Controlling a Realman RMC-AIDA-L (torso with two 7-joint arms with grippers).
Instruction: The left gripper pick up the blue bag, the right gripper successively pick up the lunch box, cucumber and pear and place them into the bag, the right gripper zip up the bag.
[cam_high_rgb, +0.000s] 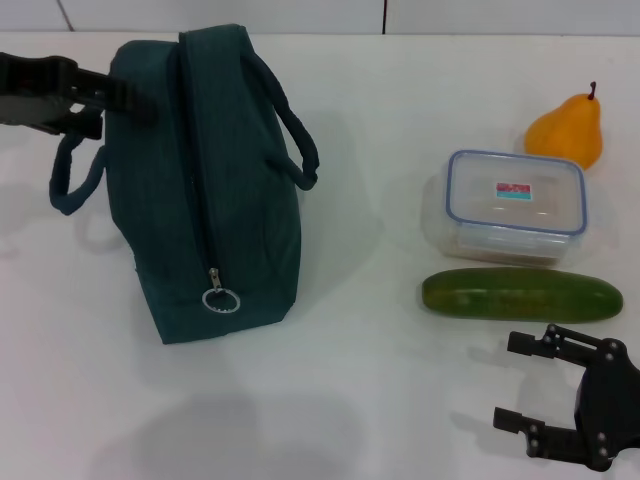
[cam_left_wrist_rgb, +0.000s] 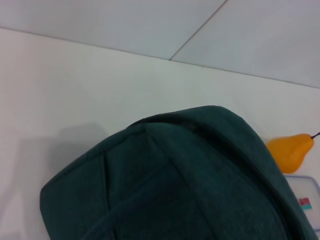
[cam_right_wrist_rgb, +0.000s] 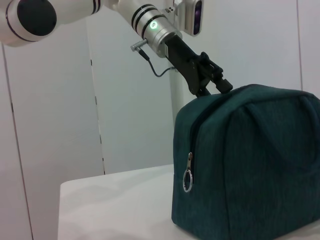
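Head view: blue bag (cam_high_rgb: 205, 190) stands upright on the white table (cam_high_rgb: 330, 400), unzipped; long axis runs near-to-far, zipper ring (cam_high_rgb: 220, 299) at the near end. Left gripper (cam_high_rgb: 110, 100) sits at the bag's far top corner; its fingers are open. To the bag's right: pear (cam_high_rgb: 567, 132) farthest, stem up; lunch box (cam_high_rgb: 516, 199) nearer, lid on; cucumber (cam_high_rgb: 521, 295) nearest, long axis crosswise to the bag's. Right gripper (cam_high_rgb: 520, 380) hovers near of the cucumber, fingers spread, holding nothing.
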